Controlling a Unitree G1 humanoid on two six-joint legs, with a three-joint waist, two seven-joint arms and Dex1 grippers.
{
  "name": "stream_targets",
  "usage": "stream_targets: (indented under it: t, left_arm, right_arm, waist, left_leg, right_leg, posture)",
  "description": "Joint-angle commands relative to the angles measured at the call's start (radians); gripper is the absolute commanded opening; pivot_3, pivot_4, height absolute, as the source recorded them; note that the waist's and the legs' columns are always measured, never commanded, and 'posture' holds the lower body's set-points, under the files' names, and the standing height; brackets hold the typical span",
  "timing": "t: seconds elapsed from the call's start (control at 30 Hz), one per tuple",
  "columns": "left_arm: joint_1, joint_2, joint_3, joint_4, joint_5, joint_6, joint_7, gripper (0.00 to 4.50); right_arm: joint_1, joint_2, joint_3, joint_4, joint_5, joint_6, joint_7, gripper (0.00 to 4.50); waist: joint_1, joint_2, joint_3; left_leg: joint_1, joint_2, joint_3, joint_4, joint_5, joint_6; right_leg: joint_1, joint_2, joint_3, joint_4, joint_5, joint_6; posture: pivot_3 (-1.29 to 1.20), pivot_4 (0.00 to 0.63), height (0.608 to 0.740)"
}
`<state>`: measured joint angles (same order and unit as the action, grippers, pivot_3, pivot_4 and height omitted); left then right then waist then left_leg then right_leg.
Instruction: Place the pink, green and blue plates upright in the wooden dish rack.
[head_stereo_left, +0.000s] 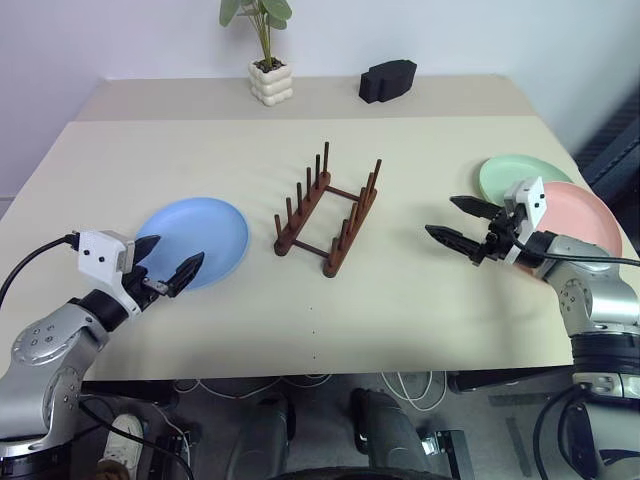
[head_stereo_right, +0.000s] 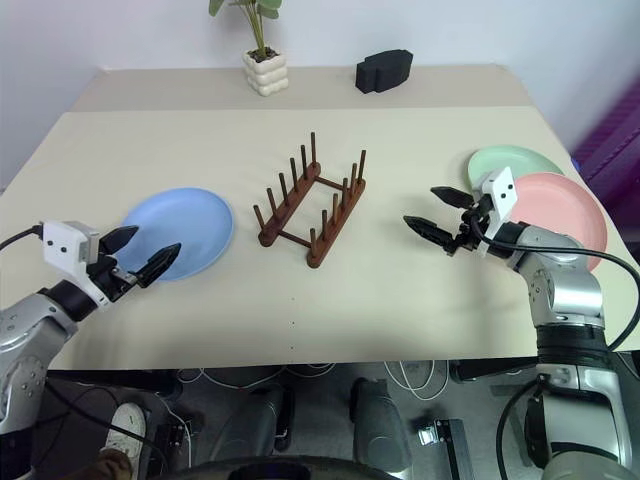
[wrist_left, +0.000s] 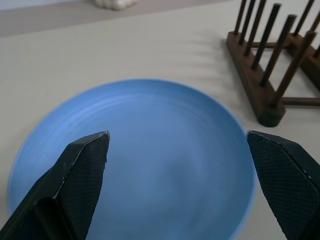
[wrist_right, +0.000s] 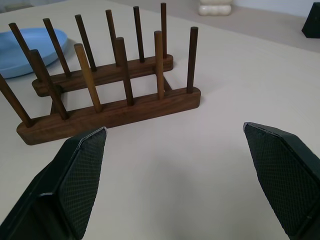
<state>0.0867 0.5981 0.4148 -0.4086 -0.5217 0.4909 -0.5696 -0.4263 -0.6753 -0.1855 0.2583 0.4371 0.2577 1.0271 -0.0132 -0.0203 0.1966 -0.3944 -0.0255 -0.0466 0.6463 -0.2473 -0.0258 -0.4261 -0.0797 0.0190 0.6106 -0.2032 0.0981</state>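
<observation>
Your left gripper (head_stereo_left: 167, 263) hung with its jaws spread wide and empty over the near edge of the blue plate (head_stereo_left: 200, 238), which lay flat on the table (head_stereo_left: 420, 320) to the left of the wooden dish rack (head_stereo_left: 329, 211). Your right gripper (head_stereo_left: 458, 222) was just as wide and empty, aimed toward the rack, with the pink plate (head_stereo_left: 581, 215) and green plate (head_stereo_left: 512, 174) behind it; the pink seemed to overlap the green, though that was hard to judge. No plate stood in the rack. A shallow plate lying flat offered little lip, so a pinch could skid it, and a swing might knock the light rack.
</observation>
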Motion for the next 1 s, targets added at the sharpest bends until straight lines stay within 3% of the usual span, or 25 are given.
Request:
stream_targets:
  t: [0.03, 0.23, 0.5, 0.7, 1.0]
  left_arm:
    - [0.010, 0.004, 0.034, -0.033, -0.012, -0.016, 0.003, 4.50]
    - [-0.010, 0.017, 0.032, -0.037, -0.019, -0.006, 0.013, 4.50]
    - [-0.014, 0.032, -0.007, -0.104, -0.043, 0.034, 0.003, 4.50]
    - [-0.048, 0.066, -0.151, -0.193, -0.093, 0.114, -0.058, 4.50]
    - [-0.275, 0.042, -0.495, -0.106, 0.026, 0.158, -0.086, 4.50]
  right_arm:
    - [-0.032, 0.004, -0.006, -0.009, 0.000, -0.020, 0.001, 4.48]
    - [-0.068, 0.025, 0.012, 0.015, -0.014, -0.030, -0.001, 4.48]
    - [0.000, 0.018, 0.010, -0.052, -0.007, 0.004, -0.001, 4.48]
    - [0.040, 0.016, -0.003, -0.125, 0.004, 0.033, -0.017, 4.48]
    - [0.162, 0.031, -0.026, -0.280, 0.034, 0.073, -0.075, 4.48]
  waist:
    - [0.000, 0.000, 0.000]
    - [0.000, 0.000, 0.000]
    - [0.000, 0.000, 0.000]
    - [0.000, 0.000, 0.000]
    - [-0.001, 0.000, 0.000]
  left_leg:
    - [0.000, 0.000, 0.000, 0.000, 0.000, 0.000]
    - [0.000, 0.000, 0.000, 0.000, 0.000, 0.000]
    - [0.000, 0.000, 0.000, 0.000, 0.000, 0.000]
    - [0.000, 0.000, 0.001, 0.000, 0.000, 0.000]
    - [-0.001, 0.000, 0.001, 0.001, 0.000, 0.000]
  right_leg:
    - [0.000, 0.000, 0.000, 0.000, 0.000, 0.000]
    - [0.000, 0.000, 0.000, 0.000, 0.000, 0.000]
    - [0.000, 0.000, 0.000, 0.000, 0.000, 0.000]
    - [0.000, 0.000, 0.000, 0.000, 0.000, 0.000]
    - [0.000, 0.000, 0.001, 0.000, 0.000, 0.000]
  posture:
    - [0.00, 0.150, 0.734]
    - [0.00, 0.150, 0.734]
    - [0.00, 0.150, 0.734]
    - [0.00, 0.150, 0.734]
    - [0.00, 0.150, 0.734]
